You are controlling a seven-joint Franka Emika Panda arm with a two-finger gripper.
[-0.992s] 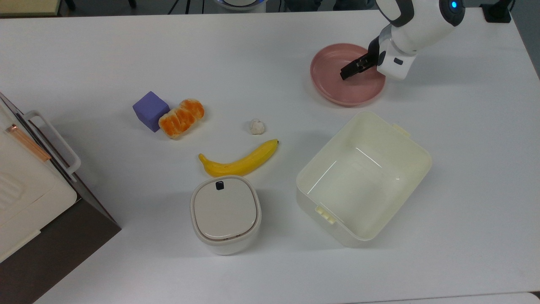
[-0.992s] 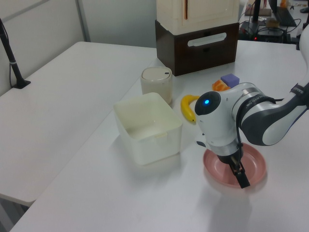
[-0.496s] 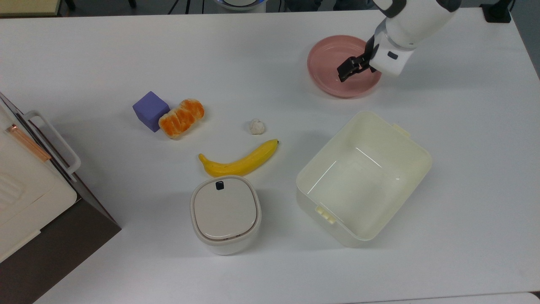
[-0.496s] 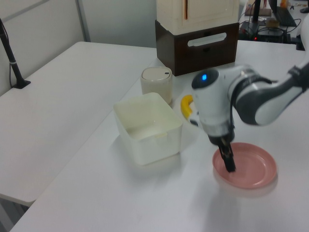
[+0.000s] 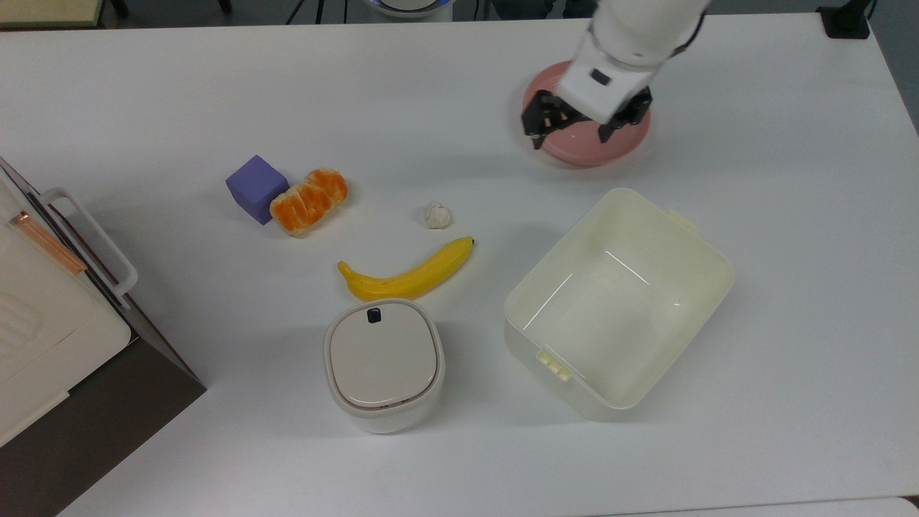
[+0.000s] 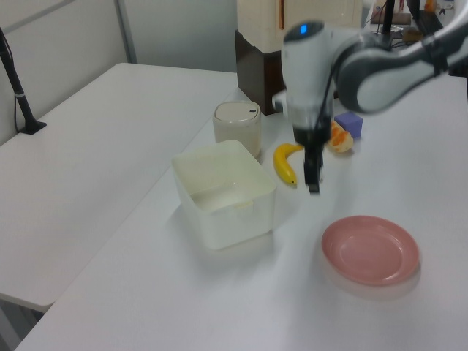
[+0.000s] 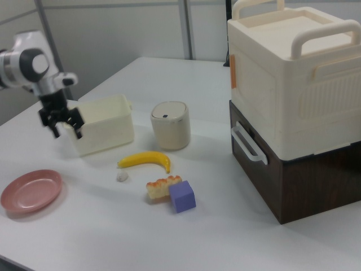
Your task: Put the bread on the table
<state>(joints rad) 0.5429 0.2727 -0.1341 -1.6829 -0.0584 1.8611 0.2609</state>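
Gripper (image 5: 585,122): fingers spread, holding nothing, raised above the table (image 5: 790,215).
Pink plate (image 5: 624,140): directly beneath the gripper in the top view.
Cream tub (image 5: 617,301): near, toward the top view's bottom.
White lumpy ball (image 5: 437,215): farther, toward the top view's lower left, between gripper and bread.
Banana (image 5: 406,276): just past the ball.
Lidded white canister (image 5: 383,362): beyond the banana.
Bread (image 5: 309,201): well apart, resting on the table, touching the purple cube (image 5: 256,188).

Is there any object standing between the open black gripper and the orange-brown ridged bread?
Nothing visible blocks it. The gripper hangs open above the pink round plate; only bare white table separates it from the bread.
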